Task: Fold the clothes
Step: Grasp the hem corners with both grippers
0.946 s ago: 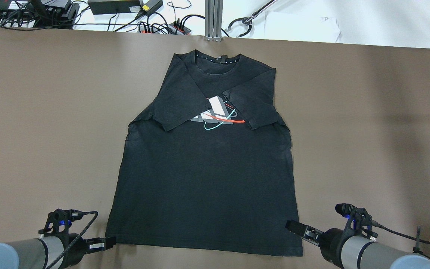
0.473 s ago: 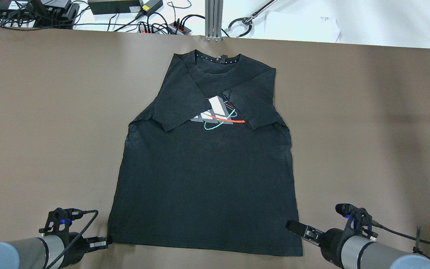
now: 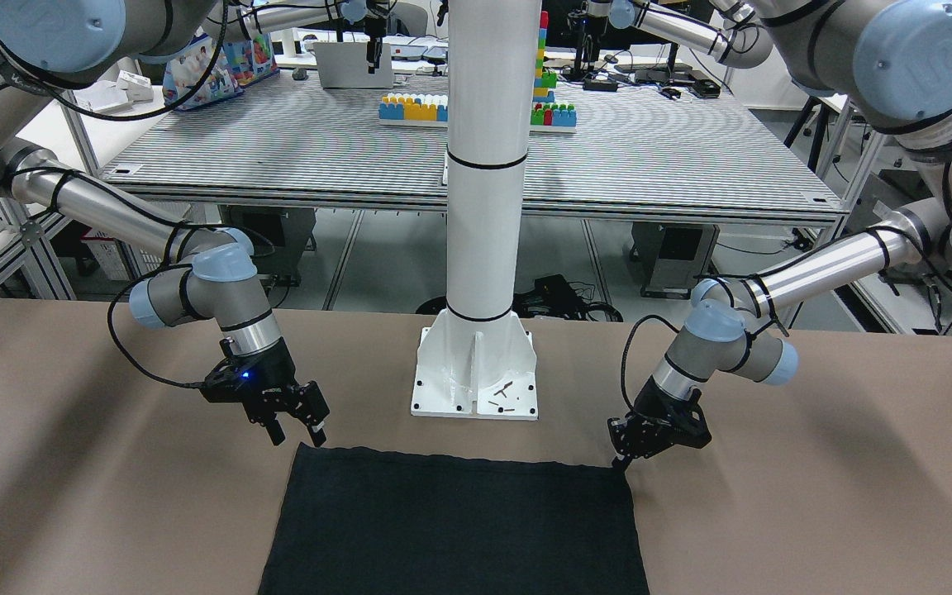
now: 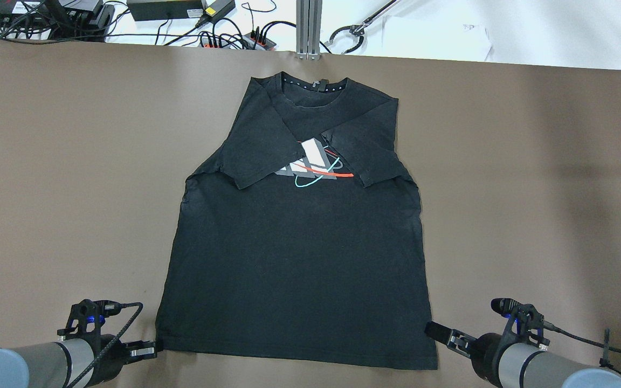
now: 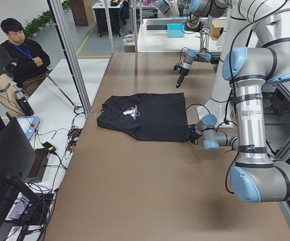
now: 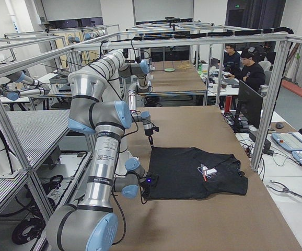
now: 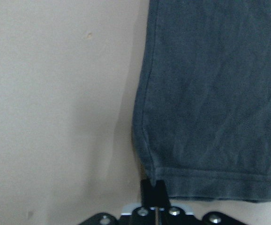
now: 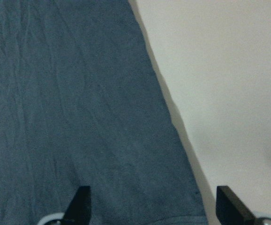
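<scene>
**Item 1. Left gripper** (image 4: 153,349): low over the brown tabletop (image 4: 531,188). Jaws pressed together. Their tips touch the near left hem corner of the shirt. Whether any fabric is caught between them cannot be told.

**Item 2. Black T-shirt** (image 4: 294,258): flat on the tabletop, between the two sets of jaws and stretching away ahead of both. The hem is nearest the jaws and the collar farthest. Both sleeves are folded inward across the chest, partly covering a white, red and teal print (image 4: 316,168).

**Item 3. Right gripper** (image 4: 433,330): at the near right hem corner. Jaws spread wide. In the wrist view the shirt's corner and side edge lie between the two fingers (image 8: 81,204), with bare tabletop before the outer one. No contact with the cloth.
</scene>
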You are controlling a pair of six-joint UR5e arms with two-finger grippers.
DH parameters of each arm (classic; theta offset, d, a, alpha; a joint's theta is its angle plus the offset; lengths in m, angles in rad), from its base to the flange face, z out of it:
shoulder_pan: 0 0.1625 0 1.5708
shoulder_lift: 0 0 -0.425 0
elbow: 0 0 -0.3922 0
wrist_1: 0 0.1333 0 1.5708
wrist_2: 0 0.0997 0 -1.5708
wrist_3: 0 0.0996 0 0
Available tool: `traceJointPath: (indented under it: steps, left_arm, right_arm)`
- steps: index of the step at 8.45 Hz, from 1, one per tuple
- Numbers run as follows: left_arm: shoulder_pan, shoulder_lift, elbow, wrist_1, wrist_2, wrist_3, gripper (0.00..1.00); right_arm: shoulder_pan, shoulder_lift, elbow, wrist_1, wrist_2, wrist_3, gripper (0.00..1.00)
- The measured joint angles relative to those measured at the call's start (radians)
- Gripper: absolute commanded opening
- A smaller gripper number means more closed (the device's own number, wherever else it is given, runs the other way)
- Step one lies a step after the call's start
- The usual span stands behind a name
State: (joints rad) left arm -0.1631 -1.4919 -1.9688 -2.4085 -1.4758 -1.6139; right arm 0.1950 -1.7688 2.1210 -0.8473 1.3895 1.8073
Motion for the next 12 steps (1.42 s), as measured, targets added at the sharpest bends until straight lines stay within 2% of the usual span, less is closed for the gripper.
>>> traceJointPath:
  steps: [2,3,6,8,12]
  left_arm:
    - [0.0,-0.003,0.0,0.0,0.0,0.0,0.0]
    - [0.0,-0.003,0.0,0.0,0.0,0.0,0.0]
    - [0.0,-0.004,-0.001,0.0,0.0,0.0,0.0]
    - [0.0,-0.003,-0.002,0.0,0.0,0.0,0.0]
    - [0.0,-0.004,-0.003,0.0,0.0,0.001,0.0]
  right_arm:
    - [-0.03,-0.017,-0.034,-0.001,-0.015,0.016,0.72]
    - [-0.055,-0.018,-0.045,-0.002,-0.041,0.026,0.64]
    - [-0.121,-0.011,-0.054,-0.002,-0.105,0.034,0.62]
    - [-0.149,-0.002,-0.055,-0.003,-0.128,0.036,0.52]
    - [-0.172,0.013,-0.055,-0.015,-0.153,0.034,0.47]
